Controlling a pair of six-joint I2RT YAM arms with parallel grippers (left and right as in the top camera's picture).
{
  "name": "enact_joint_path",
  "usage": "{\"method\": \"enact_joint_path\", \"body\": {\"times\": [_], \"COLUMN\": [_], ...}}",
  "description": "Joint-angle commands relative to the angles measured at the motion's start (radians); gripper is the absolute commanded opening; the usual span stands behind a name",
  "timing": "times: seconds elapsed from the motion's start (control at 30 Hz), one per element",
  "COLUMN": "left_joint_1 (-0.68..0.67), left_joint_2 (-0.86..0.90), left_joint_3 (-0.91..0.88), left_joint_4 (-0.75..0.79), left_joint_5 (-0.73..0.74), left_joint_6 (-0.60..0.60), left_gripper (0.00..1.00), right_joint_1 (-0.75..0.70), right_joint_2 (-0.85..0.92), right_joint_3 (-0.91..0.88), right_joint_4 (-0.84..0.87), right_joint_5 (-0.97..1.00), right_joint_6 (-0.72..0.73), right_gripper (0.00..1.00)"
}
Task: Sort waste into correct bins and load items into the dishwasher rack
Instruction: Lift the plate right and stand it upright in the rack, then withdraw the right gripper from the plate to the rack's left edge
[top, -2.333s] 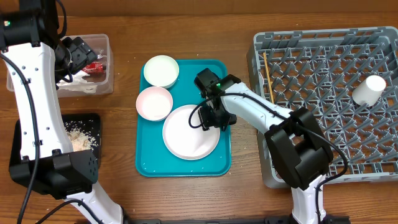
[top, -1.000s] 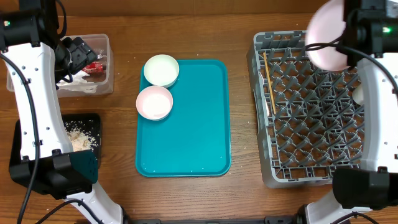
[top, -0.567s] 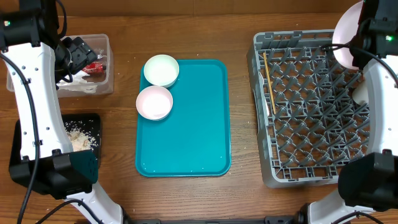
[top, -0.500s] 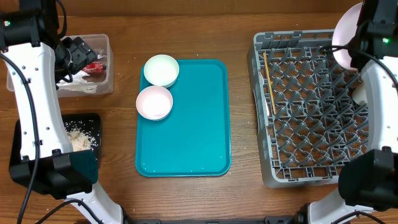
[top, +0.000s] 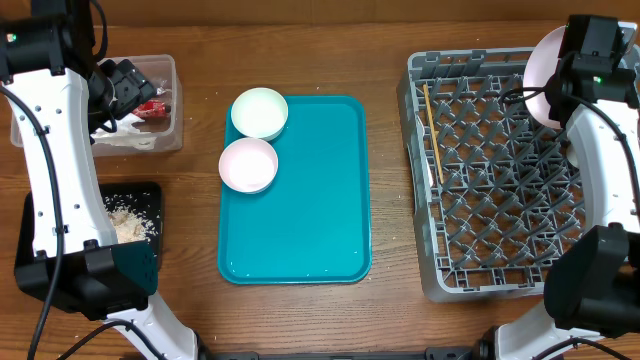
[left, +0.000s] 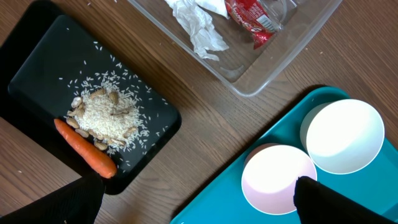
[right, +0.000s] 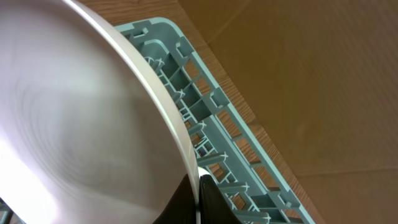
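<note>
- At the dishwasher rack's (top: 490, 200) far corner, the right tool (top: 568, 72) grasps the white plate (top: 543, 75), lifted off the teal tray (top: 300, 200).
- Left tool (top: 130, 85) released; slotting the plate comes next.

Teal tray (top: 300, 210) lies flat at centre of brown wood table (top: 390, 200), long side running 12 to 6 o'clock, mostly bare teal toward 6, wood showing all round it.

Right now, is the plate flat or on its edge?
On edge: the plate shows overhead as a broad half-disc over the rack, right gripper pinching its rim.
</note>
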Motion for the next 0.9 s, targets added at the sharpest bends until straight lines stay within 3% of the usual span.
{"method": "enact_joint_path", "body": {"times": [0.0,0.27,0.53,0.57,0.6,0.67,0.87], "left_joint_1": [-0.002,-0.002,-0.002,-0.002,-0.002,-0.002,-0.002], "left_joint_2": [0.0,0.0,0.0,0.0,0.0,0.0,0.0], "left_joint_3": [-0.002,-0.002,-0.002,-0.002,-0.002,-0.002,-0.002], "left_joint_4": [-0.002,-0.002,-0.002,-0.002,-0.002,-0.002,-0.002], "left_joint_5": [-0.013,-0.013,-0.013,-0.013,-0.013,-0.013,-0.013], "left_joint_6": [0.009,0.009,0.009,0.009,0.009,0.009,0.009], "left_gripper": [1.0,1.0,1.0,1.0,1.0,1.0,1.0], "right_joint_1": [0.0,0.001,0.065,0.074,0.082,0.094,0.095], "right_joint_2": [-0.001,-0.001,-0.002,-0.003,-0.006,-0.023,-0.092], "right_joint_3": [-0.011,-0.011,-0.008,-0.007,-0.007,0.005,0.082], "right_joint_4": [0.012,0.005,-0.048,-0.051,-0.055,-0.089,-0.223], "right_joint_5": [0.019,-0.044,-0.204,-0.221,-0.24,-0.303,-0.693], "right_joint_6": [-0.005,-0.03,-0.024,-0.013,0.01,0.087,0.144], "right_gripper": [0.04,0.06,0.27,0.31,0.42,0.72,0.88]}}
